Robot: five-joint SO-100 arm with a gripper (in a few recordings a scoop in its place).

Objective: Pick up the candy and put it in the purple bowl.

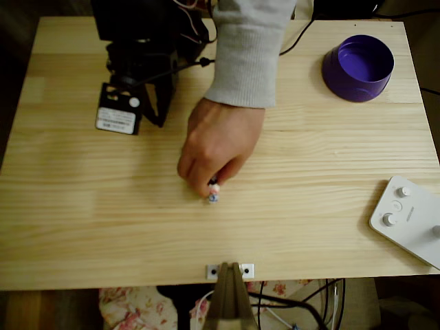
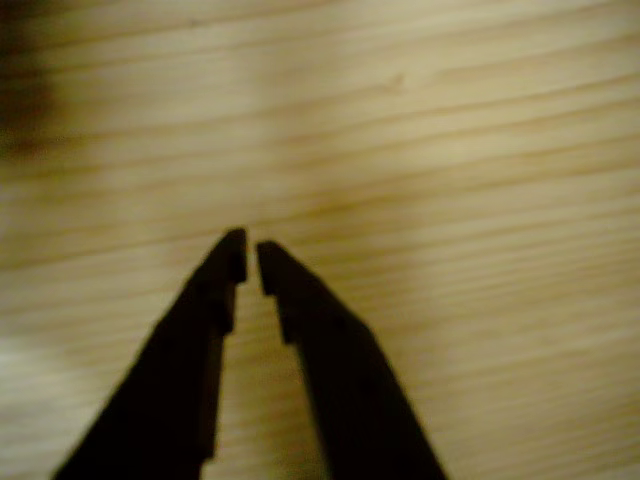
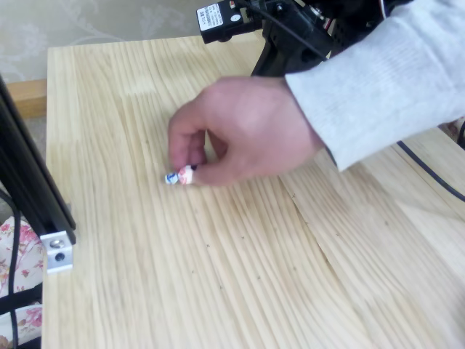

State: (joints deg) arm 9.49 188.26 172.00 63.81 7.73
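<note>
The candy (image 1: 213,192) is a tiny pinkish-white sweet with a bluish end, lying near the middle of the wooden table and pinched in a person's fingers (image 1: 216,148). In the fixed view the candy (image 3: 178,177) pokes out from under the hand (image 3: 247,131) and touches the wood. The purple bowl (image 1: 359,67) stands upright at the back right corner with nothing seen inside. My black arm (image 1: 137,75) is folded at the back left, well away from the candy. In the wrist view my gripper (image 2: 250,258) hangs over bare wood, jaws almost touching, nothing between them.
A white device with knobs (image 1: 409,216) lies at the right front edge. A grey-sleeved forearm (image 1: 247,48) reaches across the back middle of the table. A camera bracket (image 1: 230,270) sits at the front edge, and a black post (image 3: 29,182) stands on the left in the fixed view.
</note>
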